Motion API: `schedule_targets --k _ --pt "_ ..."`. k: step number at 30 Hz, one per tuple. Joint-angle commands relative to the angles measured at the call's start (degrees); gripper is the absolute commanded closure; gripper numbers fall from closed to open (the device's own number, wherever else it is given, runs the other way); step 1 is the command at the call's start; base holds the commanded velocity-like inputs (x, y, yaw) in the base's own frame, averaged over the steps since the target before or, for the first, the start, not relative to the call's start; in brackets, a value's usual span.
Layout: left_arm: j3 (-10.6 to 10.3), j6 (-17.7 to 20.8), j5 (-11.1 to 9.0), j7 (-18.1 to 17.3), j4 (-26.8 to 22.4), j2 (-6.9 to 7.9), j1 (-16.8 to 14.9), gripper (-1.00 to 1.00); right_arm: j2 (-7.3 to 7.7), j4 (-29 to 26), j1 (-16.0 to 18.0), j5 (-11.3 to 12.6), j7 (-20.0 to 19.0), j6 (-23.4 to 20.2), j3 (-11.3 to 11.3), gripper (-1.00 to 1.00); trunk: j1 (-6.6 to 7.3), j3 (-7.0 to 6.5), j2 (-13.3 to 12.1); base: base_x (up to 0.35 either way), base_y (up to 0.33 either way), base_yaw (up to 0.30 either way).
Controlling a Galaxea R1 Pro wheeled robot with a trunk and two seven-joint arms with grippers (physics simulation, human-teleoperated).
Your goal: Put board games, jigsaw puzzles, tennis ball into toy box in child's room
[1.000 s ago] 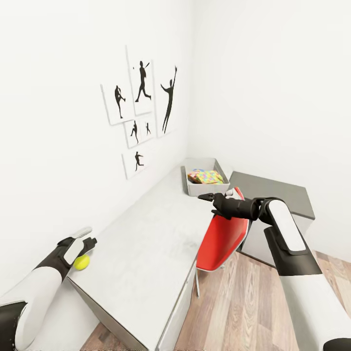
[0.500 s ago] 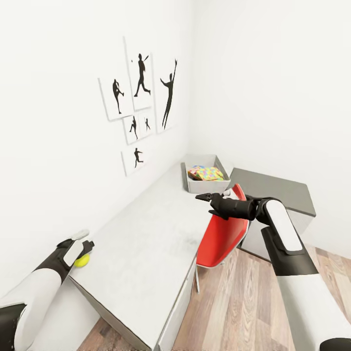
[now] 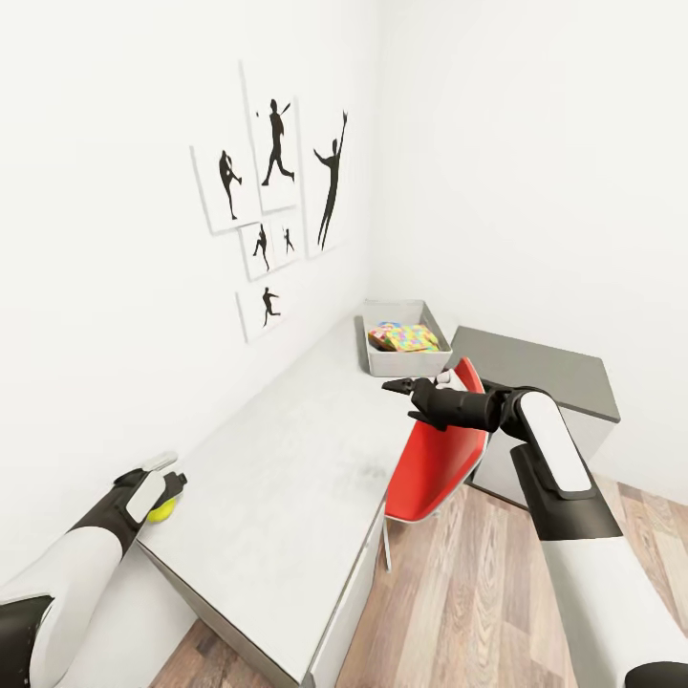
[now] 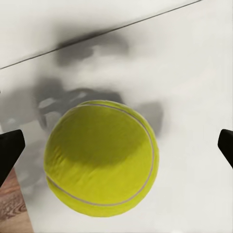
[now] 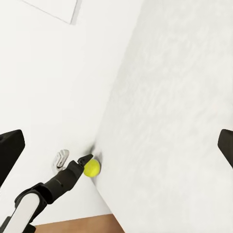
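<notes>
The pale grey table (image 3: pixel 287 478) meets white corner walls; both hands are spread, the left hand (image 3: pixel 164 485) around the tennis ball (image 4: pixel 101 158).

Pale table (image 3: pixel 287 497): tennis ball (image 3: pixel 161 510) near corner, toy box (image 3: pixel 406 361) far end.

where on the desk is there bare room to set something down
Free: the pale table top between the tennis ball at the near corner, under the left gripper, and the toy box at the far end. Crowded: the toy box, holding jigsaw puzzles; right gripper hovers just before it.
</notes>
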State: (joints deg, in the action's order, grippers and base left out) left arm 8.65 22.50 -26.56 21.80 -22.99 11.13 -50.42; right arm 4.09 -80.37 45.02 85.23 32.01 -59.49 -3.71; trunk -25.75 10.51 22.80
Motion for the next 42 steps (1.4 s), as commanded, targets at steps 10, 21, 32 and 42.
schedule_targets --k 10,21,32,42 --pt "0.1 -0.1 -0.7 0.4 -0.1 0.29 0.0 -1.00 -0.19 0.0 0.1 0.6 0.6 0.0 -0.1 -1.00 -0.04 0.54 0.1 0.000 0.000 0.000" --pt "0.1 -0.2 -0.7 0.4 -0.1 0.36 0.1 -1.00 -0.27 -0.3 0.1 0.6 0.6 0.0 -0.1 -1.00 -0.04 0.85 0.1 0.000 0.000 0.000" --pt "0.1 -0.2 -0.6 0.4 -0.1 0.39 0.5 -1.00 -0.31 -0.2 0.1 0.7 0.6 0.0 -0.1 -1.00 -0.04 1.36 0.1 0.000 0.000 0.000" --pt "0.0 -0.2 -0.6 0.4 -0.1 0.39 0.6 1.00 -0.31 -0.3 0.1 0.7 0.6 0.0 -0.1 -1.00 -0.04 1.55 0.1 0.000 0.000 0.000"
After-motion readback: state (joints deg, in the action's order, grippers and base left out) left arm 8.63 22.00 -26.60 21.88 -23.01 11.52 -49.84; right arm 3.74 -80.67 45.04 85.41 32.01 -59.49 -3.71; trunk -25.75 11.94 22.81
